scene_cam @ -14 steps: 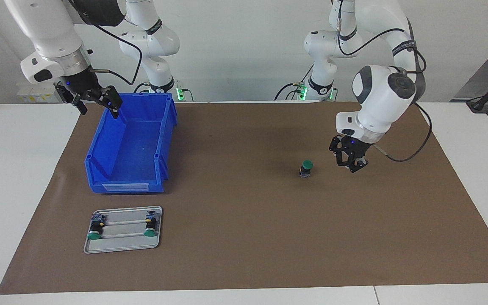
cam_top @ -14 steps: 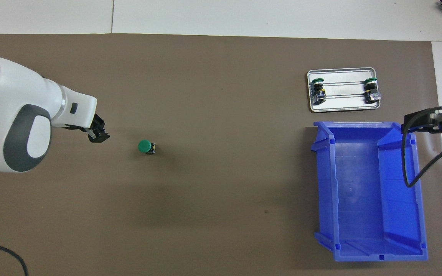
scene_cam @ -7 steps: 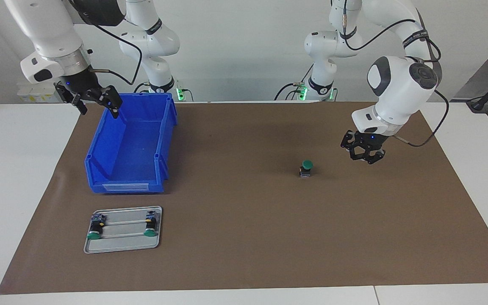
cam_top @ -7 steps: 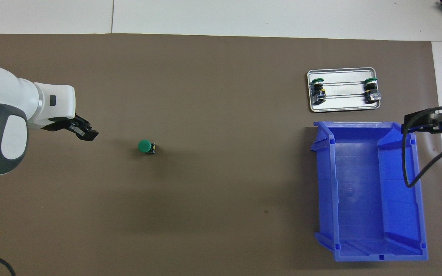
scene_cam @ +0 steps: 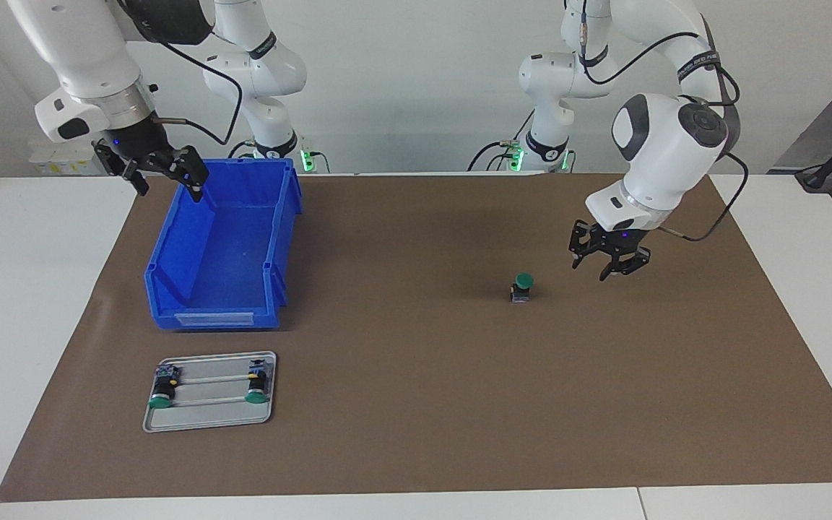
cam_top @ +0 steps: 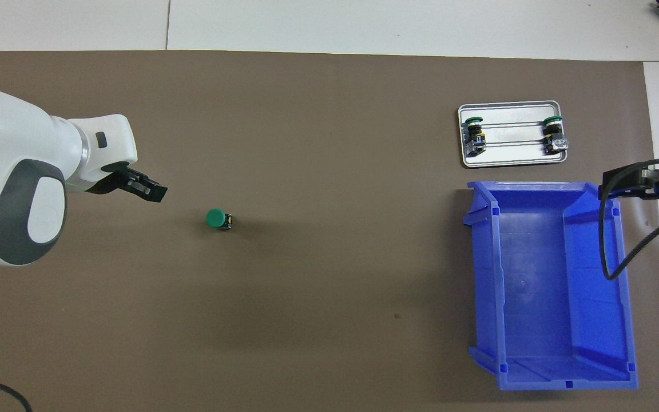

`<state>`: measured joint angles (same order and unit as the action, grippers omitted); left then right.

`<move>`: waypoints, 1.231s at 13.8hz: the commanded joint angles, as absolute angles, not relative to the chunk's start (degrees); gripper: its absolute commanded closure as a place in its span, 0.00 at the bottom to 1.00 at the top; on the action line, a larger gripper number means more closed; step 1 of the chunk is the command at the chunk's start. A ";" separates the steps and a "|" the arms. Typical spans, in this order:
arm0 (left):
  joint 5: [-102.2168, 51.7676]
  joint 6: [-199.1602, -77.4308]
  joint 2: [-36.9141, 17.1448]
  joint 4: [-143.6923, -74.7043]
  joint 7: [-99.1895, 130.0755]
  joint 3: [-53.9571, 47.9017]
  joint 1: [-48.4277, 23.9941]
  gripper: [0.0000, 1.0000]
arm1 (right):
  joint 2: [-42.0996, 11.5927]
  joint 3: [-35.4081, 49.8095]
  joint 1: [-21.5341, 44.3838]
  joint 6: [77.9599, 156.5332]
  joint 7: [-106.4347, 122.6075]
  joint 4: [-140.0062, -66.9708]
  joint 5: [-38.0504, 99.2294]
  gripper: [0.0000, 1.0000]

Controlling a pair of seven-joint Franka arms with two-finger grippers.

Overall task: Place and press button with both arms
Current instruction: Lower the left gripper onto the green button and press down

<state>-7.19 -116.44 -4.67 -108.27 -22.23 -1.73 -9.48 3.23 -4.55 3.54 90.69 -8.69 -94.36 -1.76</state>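
Observation:
The button [scene_cam: 523,287] stands upright on the brown mat [scene_cam: 416,404], green cap up, with nothing touching it; from above the button [cam_top: 217,218] shows its round cap. My left gripper [scene_cam: 596,269] hangs a little above the mat beside the button, toward the left arm's end of the table, fingers spread and empty. In the overhead view the left gripper [cam_top: 155,191] points toward the button with a gap between them. My right gripper [scene_cam: 168,184] waits open and empty over the blue bin's [scene_cam: 221,253] rim, and the right gripper [cam_top: 627,182] shows at the picture's edge.
A metal tray [scene_cam: 208,415] holding two more green-capped buttons lies farther from the robots than the bin. The tray [cam_top: 511,163] and the blue bin [cam_top: 552,297] sit at the right arm's end of the mat.
My left gripper, shut before, swung away from the button, came back toward it and spread its fingers. The button and the right arm have not moved.

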 commanded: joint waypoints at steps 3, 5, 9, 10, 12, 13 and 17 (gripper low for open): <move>-6.59 -121.73 -3.43 -112.75 -14.42 -1.23 -14.85 0.14 | 4.57 -4.48 2.99 90.62 -7.12 -95.71 -2.29 0.01; -6.59 -121.47 -2.55 -114.60 -12.41 -1.23 -15.90 0.46 | 4.57 -4.48 2.99 90.62 -7.12 -95.71 -2.29 0.01; -6.59 -121.38 -2.29 -116.89 -10.20 -1.23 -17.14 1.00 | 4.48 -4.48 3.08 90.79 -7.38 -95.63 -2.29 0.01; -6.59 -121.72 -1.94 -117.68 -10.20 -1.23 -17.14 1.00 | 4.22 -4.48 2.99 90.70 -7.56 -95.10 -2.20 0.01; -6.59 -122.60 -1.58 -119.00 -10.20 -1.32 -17.14 1.00 | 2.91 -4.48 2.64 88.87 -7.82 -93.09 -0.63 0.01; -6.59 -123.74 -1.58 -119.35 -10.20 -1.32 -17.75 1.00 | 2.29 -4.83 2.03 88.25 -7.82 -92.12 0.69 0.01; -6.59 -128.05 -1.41 -122.43 -9.49 -1.32 -19.24 1.00 | 2.37 -4.92 1.23 88.59 -7.38 -92.37 1.05 0.01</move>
<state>-7.18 -125.29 -3.54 -118.98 -10.90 -1.94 -17.57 3.09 -4.77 1.51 89.78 -8.69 -93.51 -0.31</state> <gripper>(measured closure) 0.991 0.009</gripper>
